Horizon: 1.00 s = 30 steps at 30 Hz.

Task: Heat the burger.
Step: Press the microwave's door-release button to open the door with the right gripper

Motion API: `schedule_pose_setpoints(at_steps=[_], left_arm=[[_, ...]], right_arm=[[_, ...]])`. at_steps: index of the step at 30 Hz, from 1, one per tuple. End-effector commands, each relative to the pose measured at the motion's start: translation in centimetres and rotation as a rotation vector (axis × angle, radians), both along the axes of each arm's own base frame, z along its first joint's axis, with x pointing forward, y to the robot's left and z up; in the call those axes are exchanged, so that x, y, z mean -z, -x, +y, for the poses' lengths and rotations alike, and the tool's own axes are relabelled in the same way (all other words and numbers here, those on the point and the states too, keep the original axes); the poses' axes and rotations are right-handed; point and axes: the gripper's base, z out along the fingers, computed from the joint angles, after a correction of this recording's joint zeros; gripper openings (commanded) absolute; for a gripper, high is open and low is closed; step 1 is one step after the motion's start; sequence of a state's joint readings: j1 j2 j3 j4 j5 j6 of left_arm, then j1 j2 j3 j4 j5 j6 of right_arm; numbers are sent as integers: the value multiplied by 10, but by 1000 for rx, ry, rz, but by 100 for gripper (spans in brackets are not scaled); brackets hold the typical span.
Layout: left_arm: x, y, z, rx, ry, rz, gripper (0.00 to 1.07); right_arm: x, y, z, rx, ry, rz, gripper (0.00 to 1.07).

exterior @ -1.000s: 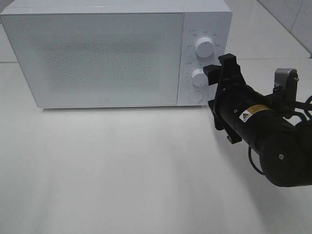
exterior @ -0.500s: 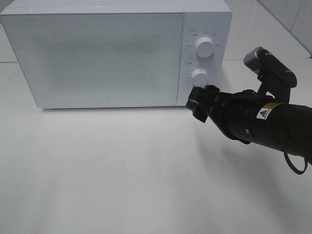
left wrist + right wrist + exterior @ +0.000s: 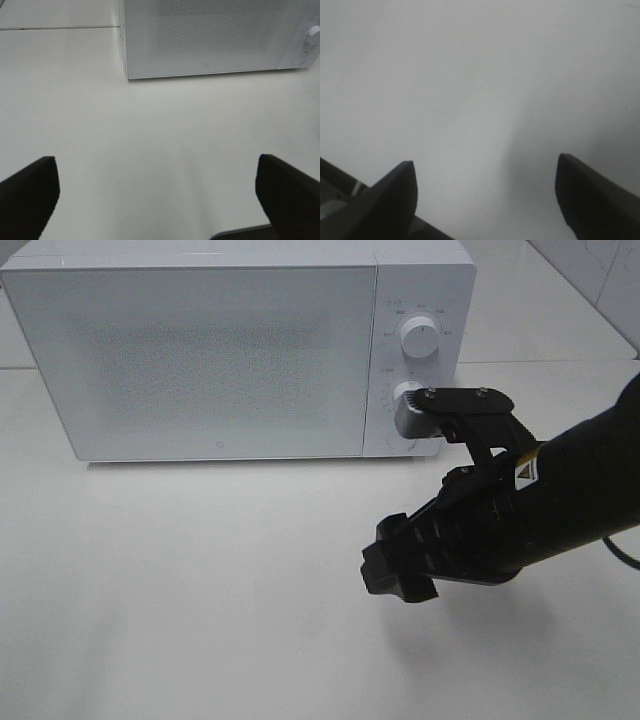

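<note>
Well, the burger is not in any of the views. It may be inside the microwave (image 3: 200, 360), but the door (image 3: 200, 355) is shut. The door is white and dotted, so nobody can see through it. I cannot tell where the burger is.

I think a burger like this is light and soft. The bun squashes if it is pinched hard. The layers inside can slide apart if it tips. The best place to hold it is low on the two sides of the bun, with a soft squeeze, keeping it flat.

The left fingers (image 3: 27, 195) are spread wide apart and hold nothing. Only bare tabletop (image 3: 200, 590) shows between them, with the microwave well ahead. The right fingers (image 3: 395, 195) are spread wide too and hold nothing. They hang over the tabletop in front of the microwave's knob side, pointing down and away from it.

Some things are hard to see. The right arm (image 3: 560, 490) covers part of the lower knob (image 3: 405, 392) and the spot below it. The upper knob (image 3: 418, 337) shows well, but the little marks around both knobs are too small to read. The left arm does not show in the high view. The right wrist view is blurry and shows pale tabletop, the fingers and some dark parts at the lower left.
</note>
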<state>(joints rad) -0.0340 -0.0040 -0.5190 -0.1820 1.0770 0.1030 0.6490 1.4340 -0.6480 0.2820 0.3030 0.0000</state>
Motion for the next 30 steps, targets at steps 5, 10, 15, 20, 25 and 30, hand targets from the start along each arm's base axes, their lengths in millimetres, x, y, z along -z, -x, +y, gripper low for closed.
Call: schedule_pose_setpoints(at_steps=[5, 10, 15, 20, 25, 30], left_arm=[[0, 2, 0, -5, 0, -24, 100], [0, 2, 0, -5, 0, -24, 100], [0, 2, 0, -5, 0, -24, 100], [0, 2, 0, -5, 0, -24, 100], [0, 2, 0, -5, 0, -24, 100], [0, 2, 0, -5, 0, -24, 100]], right_arm=[[-31, 1, -16, -25, 257, 128, 74], [-55, 16, -25, -31, 263, 134, 74], [-76, 30, -36, -24, 233, 95, 74], [-104, 52, -53, -16, 166, 5, 74], [-122, 72, -69, -12, 137, -56, 74], [-126, 95, -93, 6, 120, -165, 74]])
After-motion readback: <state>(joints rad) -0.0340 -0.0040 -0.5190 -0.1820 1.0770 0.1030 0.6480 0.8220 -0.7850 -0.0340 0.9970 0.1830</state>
